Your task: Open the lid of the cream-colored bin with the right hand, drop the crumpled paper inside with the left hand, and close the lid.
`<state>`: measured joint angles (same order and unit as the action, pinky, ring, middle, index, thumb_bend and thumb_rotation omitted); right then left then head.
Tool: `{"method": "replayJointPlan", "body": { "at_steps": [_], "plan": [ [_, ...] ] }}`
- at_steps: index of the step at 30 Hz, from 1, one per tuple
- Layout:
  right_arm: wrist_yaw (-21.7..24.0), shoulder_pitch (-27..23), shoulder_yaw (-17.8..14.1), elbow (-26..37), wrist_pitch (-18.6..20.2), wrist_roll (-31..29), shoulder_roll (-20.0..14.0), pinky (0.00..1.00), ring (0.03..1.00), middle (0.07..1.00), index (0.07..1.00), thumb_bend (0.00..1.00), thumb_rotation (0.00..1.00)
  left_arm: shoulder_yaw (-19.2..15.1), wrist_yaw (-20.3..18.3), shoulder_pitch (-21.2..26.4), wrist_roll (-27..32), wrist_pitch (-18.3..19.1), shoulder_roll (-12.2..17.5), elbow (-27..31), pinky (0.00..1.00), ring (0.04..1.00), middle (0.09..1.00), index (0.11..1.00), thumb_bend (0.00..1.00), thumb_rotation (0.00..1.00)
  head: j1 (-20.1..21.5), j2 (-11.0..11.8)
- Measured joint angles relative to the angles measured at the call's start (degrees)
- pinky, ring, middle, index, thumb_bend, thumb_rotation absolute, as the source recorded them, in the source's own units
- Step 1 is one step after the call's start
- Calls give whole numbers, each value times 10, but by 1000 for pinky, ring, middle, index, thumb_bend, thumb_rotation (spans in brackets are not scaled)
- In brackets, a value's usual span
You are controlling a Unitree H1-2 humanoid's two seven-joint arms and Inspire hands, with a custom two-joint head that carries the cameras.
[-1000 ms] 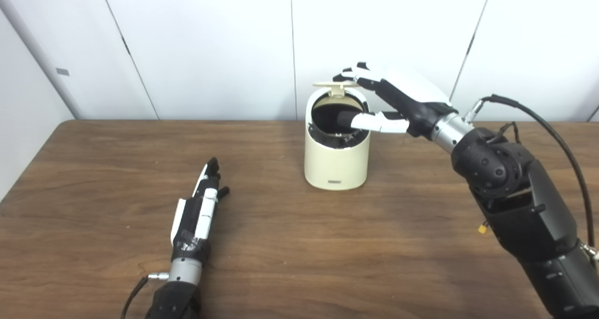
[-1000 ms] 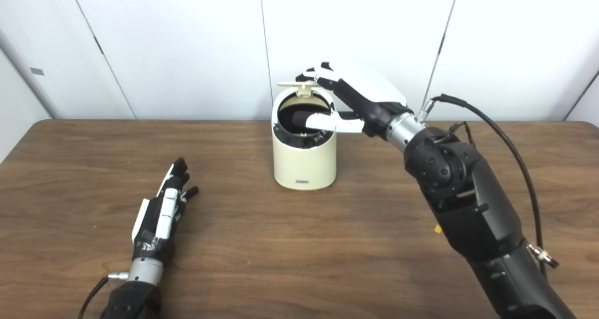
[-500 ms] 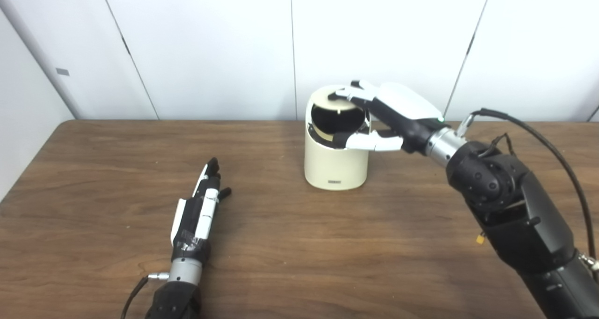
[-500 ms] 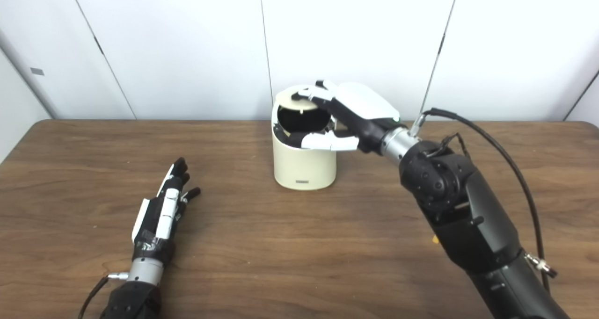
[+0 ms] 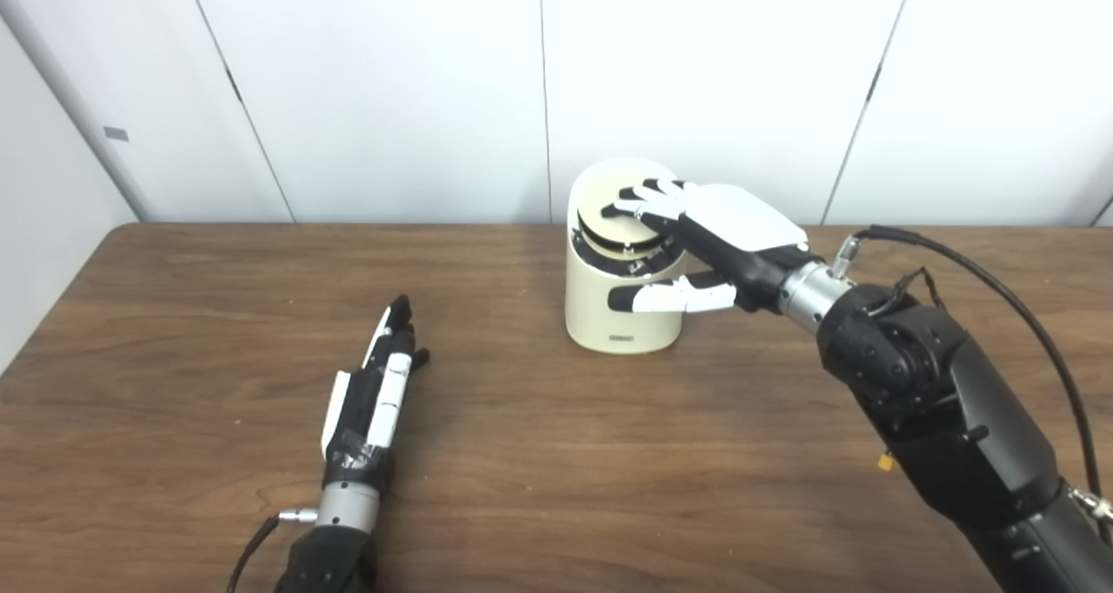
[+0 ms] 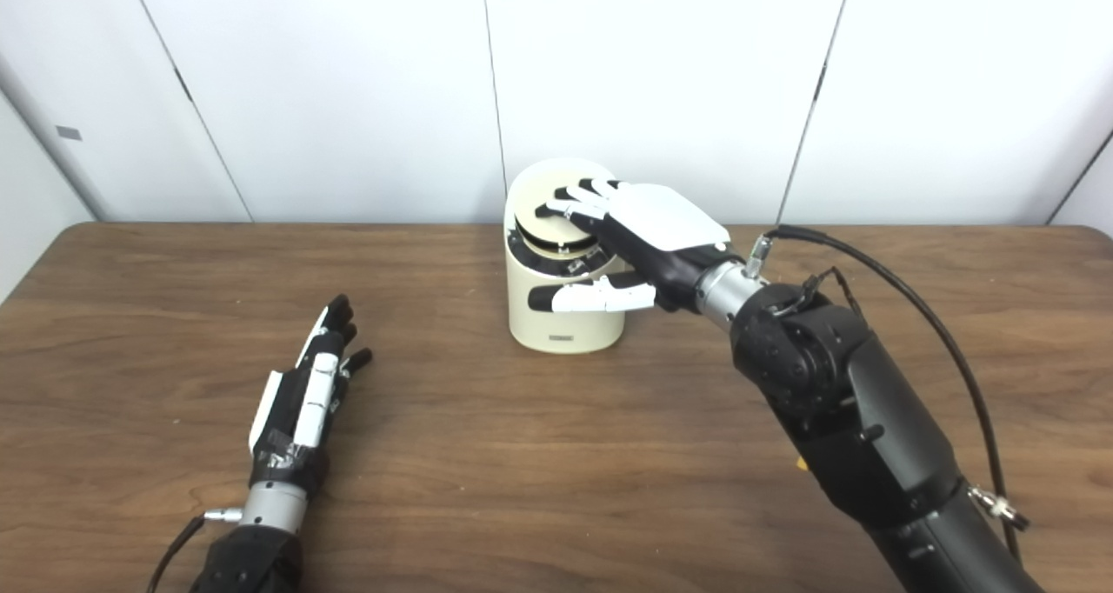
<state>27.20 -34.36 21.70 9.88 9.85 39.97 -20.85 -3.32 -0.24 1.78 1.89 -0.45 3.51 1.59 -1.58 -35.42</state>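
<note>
— Now, where's the bin [image 5: 619, 310]?
— Standing upright at the back of the brown surface [image 5: 539, 454], near the white wall panels [image 5: 391, 89].

— And the lid [image 5: 622, 215]?
— Lying nearly flat on top of the bin, tilted a little, with a thin dark gap showing along its front edge.

— Right hand [image 5: 709, 245]?
— Resting over the bin from its right side. Fingers [image 5: 639, 202] spread flat on top of the lid, touching it. Thumb [image 5: 665, 297] stretched out across the front of the bin's wall, lower down. Pressing rather than gripping; nothing clasped in it.

— Left hand [image 5: 374, 393]?
— Held above the surface well to the left of the bin and nearer the front edge. Fingers straight and close together, pointing away toward the wall, thumb sticking out slightly to the side. Holding nothing.

— Crumpled paper?
— Cannot tell; hidden if inside the bin.

— Anything else near the bin?
— Just a black cable [image 5: 1000, 289] looping off the right arm, to the right of the bin.
</note>
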Motion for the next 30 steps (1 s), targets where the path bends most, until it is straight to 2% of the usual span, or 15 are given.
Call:
{"method": "replayJointPlan", "body": {
  "at_steps": [13, 15, 30],
  "plan": [
    [1, 11, -1, 7, -8, 20, 0, 1000, 1000, 968, 877, 664, 1000, 1, 0, 0, -2, 0, 1, 0, 1000, 1000, 1000, 1000, 718, 894, 0, 0],
    [8, 14, -4, 15, -6, 20, 0, 1000, 1000, 968, 878, 664, 1000, 1, 0, 0, -1, 0, 1, 0, 1000, 1000, 1000, 1000, 723, 895, 0, -5],
    [13, 28, -12, 27, -9, 23, 0, 1000, 1000, 971, 882, 632, 1000, 4, 0, -3, -1, 4, 1, 5, 1000, 1000, 1000, 1000, 765, 903, -2, -11]
  ]
}}
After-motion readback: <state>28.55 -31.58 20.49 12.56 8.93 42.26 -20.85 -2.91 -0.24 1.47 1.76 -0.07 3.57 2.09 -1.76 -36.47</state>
